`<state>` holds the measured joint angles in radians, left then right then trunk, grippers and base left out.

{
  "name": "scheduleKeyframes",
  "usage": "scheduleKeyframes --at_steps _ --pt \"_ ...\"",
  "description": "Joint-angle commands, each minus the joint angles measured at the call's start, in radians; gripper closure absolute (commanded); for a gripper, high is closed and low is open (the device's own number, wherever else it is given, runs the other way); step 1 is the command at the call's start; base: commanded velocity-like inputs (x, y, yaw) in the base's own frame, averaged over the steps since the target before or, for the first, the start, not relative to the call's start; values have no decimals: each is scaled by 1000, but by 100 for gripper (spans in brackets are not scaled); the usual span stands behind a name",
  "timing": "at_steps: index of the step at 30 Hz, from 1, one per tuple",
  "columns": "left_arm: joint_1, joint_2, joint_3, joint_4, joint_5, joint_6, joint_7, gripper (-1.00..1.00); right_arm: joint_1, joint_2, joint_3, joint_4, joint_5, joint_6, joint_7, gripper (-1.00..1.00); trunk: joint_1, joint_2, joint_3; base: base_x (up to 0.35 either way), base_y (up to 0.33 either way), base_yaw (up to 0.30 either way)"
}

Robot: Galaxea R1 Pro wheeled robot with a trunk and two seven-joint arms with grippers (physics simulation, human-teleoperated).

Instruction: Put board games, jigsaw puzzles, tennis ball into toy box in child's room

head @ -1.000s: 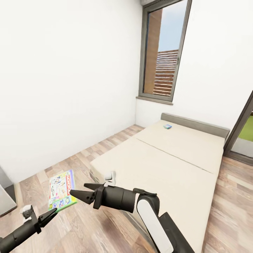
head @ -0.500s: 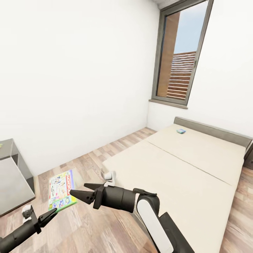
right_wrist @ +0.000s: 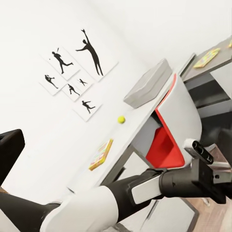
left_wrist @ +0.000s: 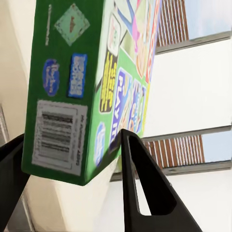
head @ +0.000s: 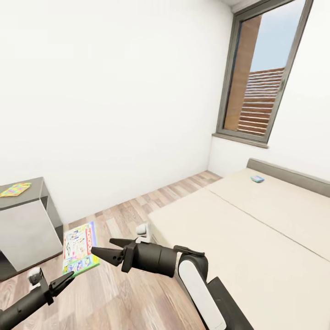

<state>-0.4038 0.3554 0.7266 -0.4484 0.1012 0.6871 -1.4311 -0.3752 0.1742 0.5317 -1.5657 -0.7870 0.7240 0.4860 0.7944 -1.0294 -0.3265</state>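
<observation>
My left fingers (head: 68, 277) pinch the green game (head: 80, 248) at its edge — the wrist view shows its barcode. My right fingers (head: 101, 248) point left, spread wide and empty. Right wrist view: the bench (right_wrist: 140, 123) carries a puzzle (right_wrist: 101, 154), ball (right_wrist: 121, 119) and bin (right_wrist: 148, 83). Farthest — a blue game (head: 257, 179) on the bed (head: 256, 238).

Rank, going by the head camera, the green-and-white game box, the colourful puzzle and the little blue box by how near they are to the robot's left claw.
1. The white-and-green board game, clamped in the left gripper.
2. The jigsaw puzzle, on the dark cabinet by the wall.
3. The blue board game, far across the bed near the headboard.
</observation>
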Motion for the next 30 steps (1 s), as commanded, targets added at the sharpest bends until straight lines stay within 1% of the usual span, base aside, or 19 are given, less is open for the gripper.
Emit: scheduleKeyframes --at_steps 1,6,8,10,16,23,30 --pt "-1 0 3 0 0 11 -4 100 -1 0 -1 0 -3 2 0 -100 1 -1 0 302 0 237" --pt "-1 0 2 0 0 11 -3 100 -1 0 2 0 -4 -18 0 -100 1 -1 6 313 0 236" --pt "-1 0 2 0 0 12 -3 100 -1 0 18 1 -3 -20 0 -100 1 -1 8 318 0 236" --pt "-1 0 2 0 0 12 -3 100 -1 0 24 1 -3 -21 0 -100 1 -1 10 253 4 235" --pt "-1 1 3 0 0 12 -4 100 -1 0 31 1 -3 -21 0 -100 1 -1 17 -37 133 235" --pt "-1 -1 3 0 0 11 -3 100 -1 0 31 1 -3 -21 0 -100 1 -1 25 -13 29 235" --pt "-1 -2 3 0 0 11 -2 100 -1 0 31 1 -3 -21 0 -100 1 -1 33 162 34 234"
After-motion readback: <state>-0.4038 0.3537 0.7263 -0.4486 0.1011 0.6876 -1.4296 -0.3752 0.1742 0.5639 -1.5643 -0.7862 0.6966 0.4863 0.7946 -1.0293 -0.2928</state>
